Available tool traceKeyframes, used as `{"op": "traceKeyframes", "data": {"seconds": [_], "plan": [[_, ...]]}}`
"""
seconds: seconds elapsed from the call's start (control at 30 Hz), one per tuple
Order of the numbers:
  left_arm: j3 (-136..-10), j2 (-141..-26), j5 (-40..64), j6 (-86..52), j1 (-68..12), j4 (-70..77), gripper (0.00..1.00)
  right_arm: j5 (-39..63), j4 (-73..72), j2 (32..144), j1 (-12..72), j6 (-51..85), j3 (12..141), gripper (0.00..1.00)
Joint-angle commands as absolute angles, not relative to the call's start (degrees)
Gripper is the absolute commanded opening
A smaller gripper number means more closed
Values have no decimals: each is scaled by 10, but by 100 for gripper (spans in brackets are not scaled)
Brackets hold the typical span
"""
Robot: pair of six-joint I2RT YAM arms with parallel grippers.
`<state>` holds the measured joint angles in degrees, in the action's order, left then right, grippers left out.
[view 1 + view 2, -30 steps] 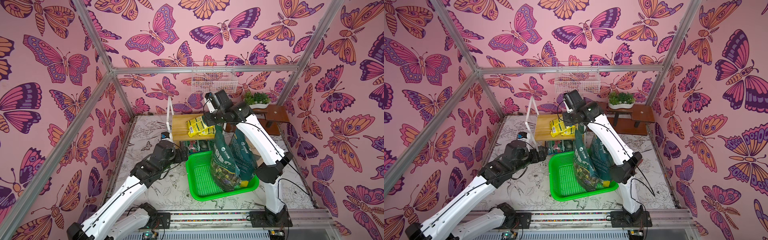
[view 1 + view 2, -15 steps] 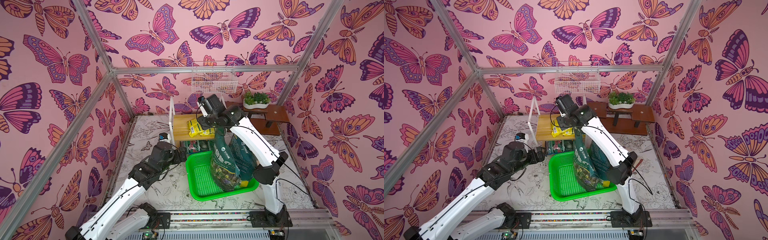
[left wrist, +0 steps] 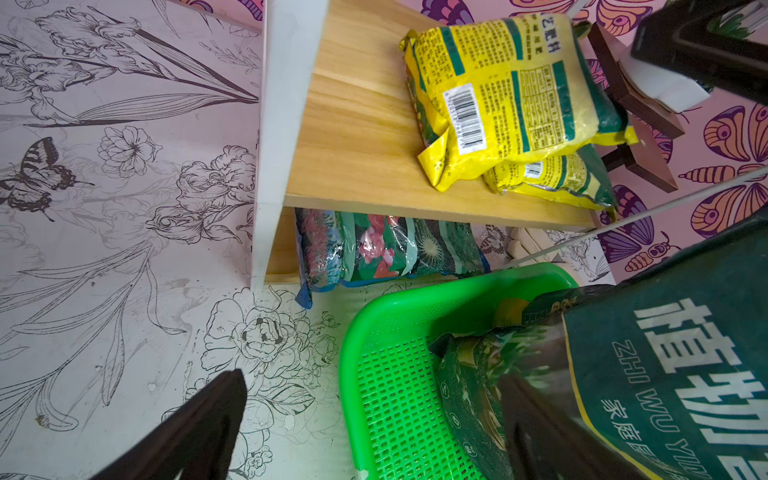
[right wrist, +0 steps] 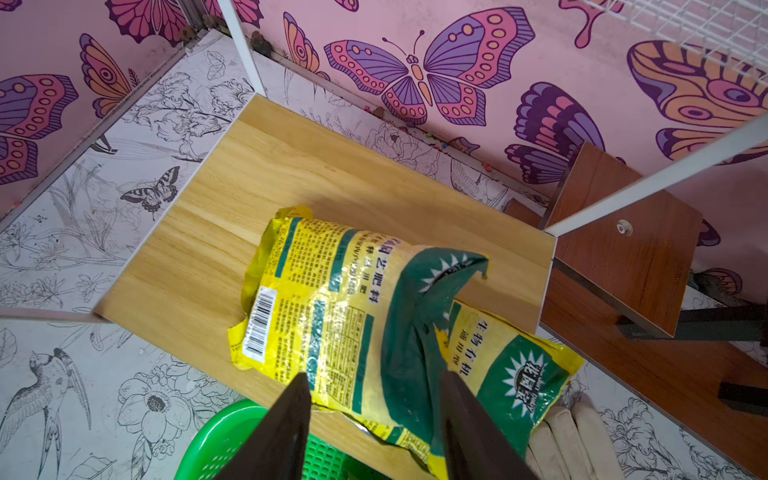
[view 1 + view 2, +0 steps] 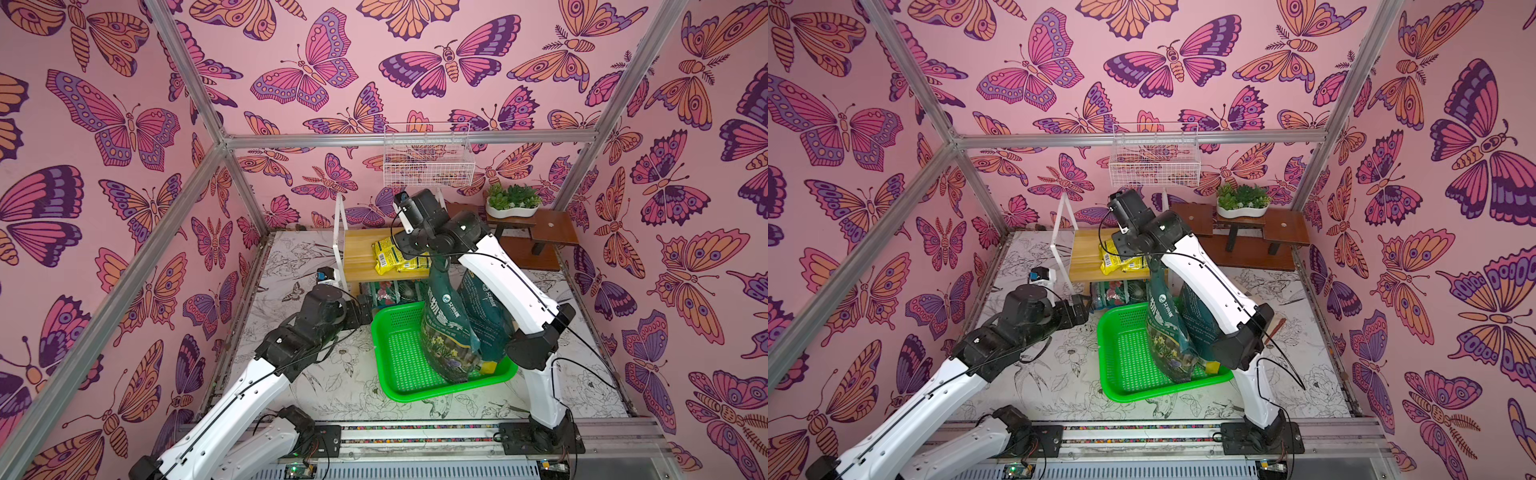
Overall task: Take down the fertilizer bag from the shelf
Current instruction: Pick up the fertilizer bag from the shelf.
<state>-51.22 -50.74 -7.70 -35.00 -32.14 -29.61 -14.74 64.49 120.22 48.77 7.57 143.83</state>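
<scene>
Black and spread fully wide, leftmost: left gripper, well above the flower-drawn table, facing the shelf and the near corner of the green basket. Pale yellowish wood in a thin white frame, two boards. On the upper board, toward its right end, two yellow packs stacked: fertilizer bag on top, barcode side up, lying slantwise across a second yellow bag, both resting on the wood, not yet taken down. On the lower board, flower-printed packs, filling the space under the upper board, one corner sticking out past the front. Poised over the near edge of the top yellow pack: right gripper, fingers parted to a middling width, contact with the plastic impossible to judge. On the table just before the shelf, the basket, holding two tall dark green bags, upright and pressed together on its right side, green mesh floor showing on the left. Higher on the back wall, white wire basket, contents unclear. Farthest right, dark brown plant stand bearing a white planter of green plants.
</scene>
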Motion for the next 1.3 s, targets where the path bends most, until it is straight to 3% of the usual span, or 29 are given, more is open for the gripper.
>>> {"op": "traceKeyframes", "data": {"seconds": [0.0,0.47,0.57,0.7,0.83,0.97,1.27], "plan": [[-499,-495,-75,-353,-316,-290,100,-169,651,1222,490,80,1432,53],[-494,-485,-75,-350,-311,-291,100,-145,632,1241,471,101,1396,52],[-496,-487,-74,-351,-310,-292,100,-145,632,1245,469,100,1393,44],[-497,-489,-73,-351,-309,-291,100,-138,632,1245,465,100,1387,22],[-499,-491,-72,-350,-309,-292,100,-138,628,1243,465,97,1387,17],[-501,-492,-72,-349,-308,-292,100,-133,618,1237,465,93,1390,2],[-500,-496,-72,-350,-307,-290,100,-118,586,1188,465,88,1389,0]]}}
